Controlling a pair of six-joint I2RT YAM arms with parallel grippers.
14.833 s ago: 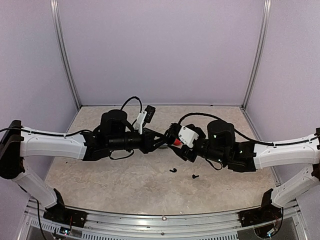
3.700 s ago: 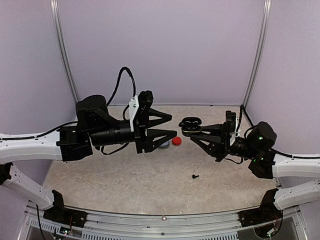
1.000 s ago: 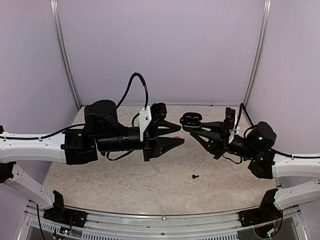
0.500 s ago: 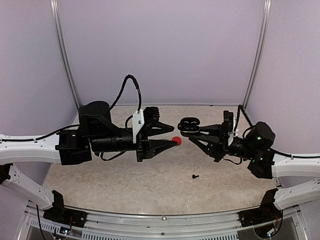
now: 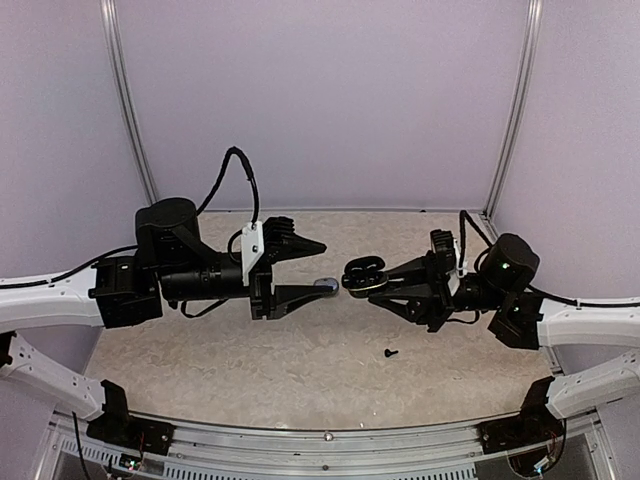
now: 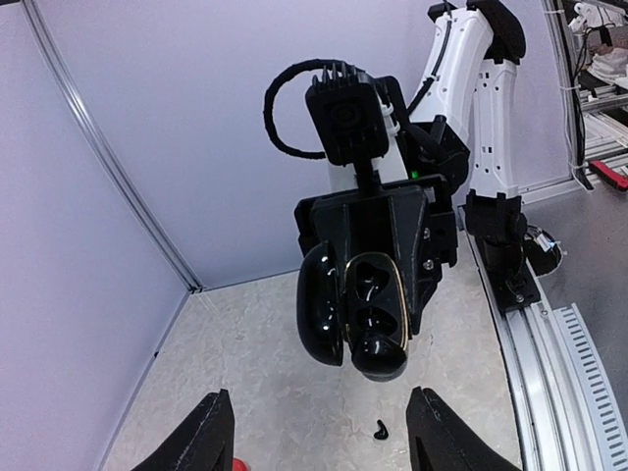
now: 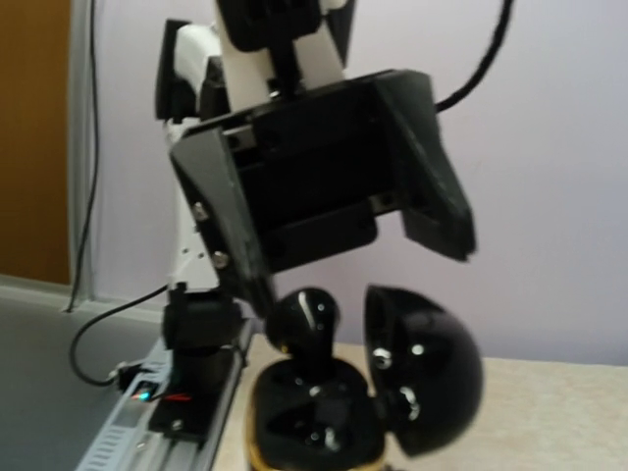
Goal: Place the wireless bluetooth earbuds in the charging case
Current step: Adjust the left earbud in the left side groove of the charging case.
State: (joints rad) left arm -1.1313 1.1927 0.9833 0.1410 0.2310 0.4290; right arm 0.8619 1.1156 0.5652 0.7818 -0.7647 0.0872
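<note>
My right gripper (image 5: 385,283) is shut on the black charging case (image 5: 362,275), holding it above the table with its lid (image 6: 319,306) swung open. One of the wireless bluetooth earbuds, a black one (image 6: 378,355), stands in a socket of the case (image 7: 314,422) with its round head (image 7: 302,322) sticking out. Another black earbud (image 5: 391,352) lies loose on the table below. My left gripper (image 5: 312,268) faces the case from a short way to its left. It is open, with nothing between its fingertips (image 6: 211,437).
A grey case (image 5: 326,285) lies on the table beside the left gripper's lower finger. A sliver of something red (image 6: 238,463) shows at the bottom edge of the left wrist view. Purple walls close off the table's back and sides.
My left gripper has pulled back to the left and opened wider. The right gripper has carried the case left and lower. The red case seen half a second ago is now hidden in the top view.
</note>
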